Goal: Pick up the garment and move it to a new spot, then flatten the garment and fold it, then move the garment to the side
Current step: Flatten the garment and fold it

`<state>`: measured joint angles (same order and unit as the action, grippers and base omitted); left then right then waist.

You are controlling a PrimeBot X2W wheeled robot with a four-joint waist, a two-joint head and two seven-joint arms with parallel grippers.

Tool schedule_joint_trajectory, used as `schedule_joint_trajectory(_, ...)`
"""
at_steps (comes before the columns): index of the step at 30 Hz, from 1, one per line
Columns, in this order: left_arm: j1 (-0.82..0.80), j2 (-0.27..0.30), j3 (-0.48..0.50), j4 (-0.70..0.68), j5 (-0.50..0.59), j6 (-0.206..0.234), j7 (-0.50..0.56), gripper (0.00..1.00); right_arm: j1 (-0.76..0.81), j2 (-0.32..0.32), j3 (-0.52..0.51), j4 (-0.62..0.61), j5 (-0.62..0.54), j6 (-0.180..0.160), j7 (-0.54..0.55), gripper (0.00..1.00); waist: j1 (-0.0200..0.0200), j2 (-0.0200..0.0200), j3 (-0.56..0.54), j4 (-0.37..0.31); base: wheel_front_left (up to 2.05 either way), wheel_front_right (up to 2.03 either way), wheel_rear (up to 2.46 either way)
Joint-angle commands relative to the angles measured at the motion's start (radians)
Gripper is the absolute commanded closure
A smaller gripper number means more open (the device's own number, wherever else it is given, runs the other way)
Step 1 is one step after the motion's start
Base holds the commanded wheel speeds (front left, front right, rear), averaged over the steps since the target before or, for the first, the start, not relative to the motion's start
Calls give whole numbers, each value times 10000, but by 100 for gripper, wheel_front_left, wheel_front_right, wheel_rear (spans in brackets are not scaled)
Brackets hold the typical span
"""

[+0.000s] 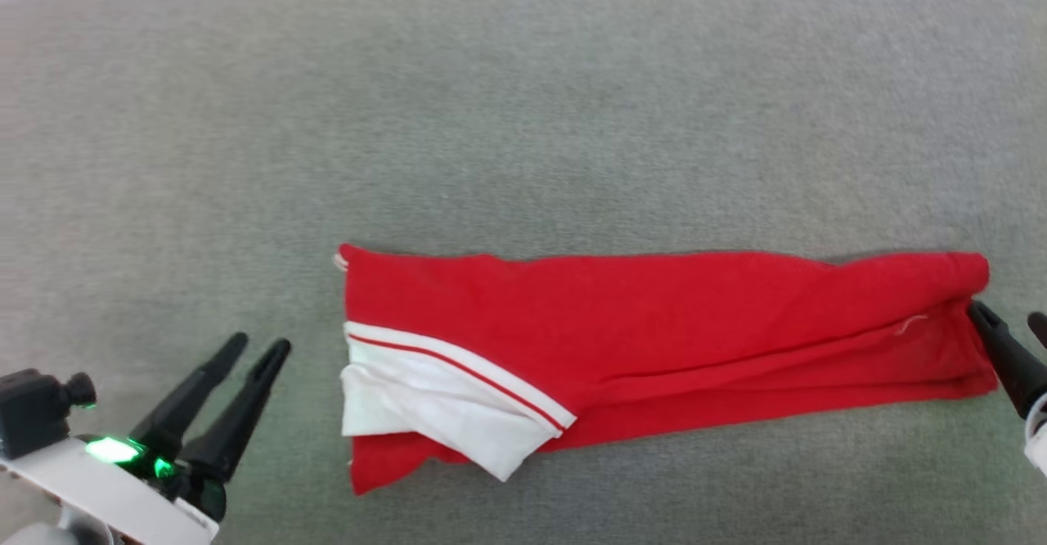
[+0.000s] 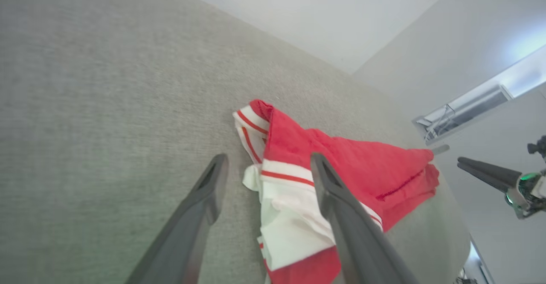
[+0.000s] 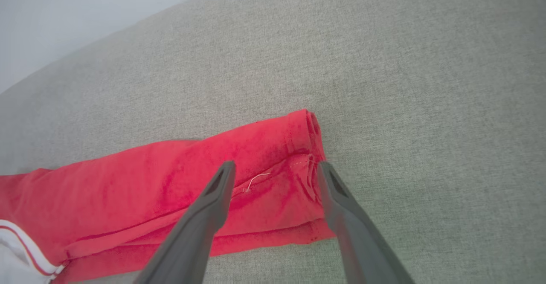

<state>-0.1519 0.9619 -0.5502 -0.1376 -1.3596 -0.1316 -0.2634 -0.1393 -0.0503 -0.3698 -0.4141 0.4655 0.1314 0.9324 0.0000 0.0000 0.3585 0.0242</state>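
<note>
While the garment (image 1: pixel 654 324) lies between them, I see my left gripper (image 1: pixel 260 342) and right gripper (image 3: pixel 276 164) spread wide, holding nothing.

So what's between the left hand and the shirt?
Just a bare strip of grey fabric surface lies between the left hand and the garment; the head view shows it.

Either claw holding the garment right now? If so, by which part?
Nothing is held: the left claw is open, clear of the garment; the right claw is open at its right end, not closed on cloth.
</note>
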Motion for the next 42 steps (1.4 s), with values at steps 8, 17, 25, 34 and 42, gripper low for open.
schedule_joint_trajectory(8, 729, -1612, 1401, 903, 1033, 21, -3, 0, 213, 1, -828, 605, -25, -14, 650, 0, 0, 0, -873, 771, 0, 0, 0)
schedule_joint_trajectory(17, 1254, -2576, 2821, 1418, 2386, 21, -3, 0, 536, 1, -2141, 931, 128, -14, 1891, 0, 0, 0, -1207, 1198, 0, 0, 0)
schedule_joint_trajectory(25, 1408, -3326, 4043, 1559, 4581, 21, -4, 0, 148, -19, -2715, 1238, -188, -14, 2445, 0, 0, 0, -1221, 1331, 0, 0, 0)
schedule_joint_trajectory(34, 1422, -4048, 5053, 1294, 6357, 21, -5, 0, -688, -23, -2166, 2041, -987, -12, 2524, 0, 0, 0, -852, 1286, 0, 0, 0)
schedule_joint_trajectory(42, 999, -3772, 4756, 1212, 5732, 21, -5, 0, -1479, -6, -2059, 3143, -1557, -14, 2383, 0, 0, 0, -89, 1346, 0, 0, 0)
